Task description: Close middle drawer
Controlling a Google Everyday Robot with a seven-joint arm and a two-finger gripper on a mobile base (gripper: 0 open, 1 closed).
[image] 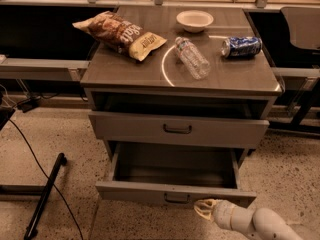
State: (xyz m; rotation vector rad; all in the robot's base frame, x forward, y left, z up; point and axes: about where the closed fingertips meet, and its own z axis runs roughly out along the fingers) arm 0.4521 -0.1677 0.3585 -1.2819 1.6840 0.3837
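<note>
Speckled floor point(60, 134) surrounds a grey wood-look cabinet point(235, 74). Its grey middle drawer point(135, 191) stands pulled far out. The pale gripper point(202, 210) sits low at the drawer's front, just right of the small dark bar handle point(176, 199). It is closed.

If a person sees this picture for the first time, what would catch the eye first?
The middle drawer stands pulled far out, while the top drawer above it is shut. The claw is at the bottom edge, just before that drawer's front panel, near its handle. On the cabinet top lie a chip bag, a plastic bottle, a can and a bowl.
</note>
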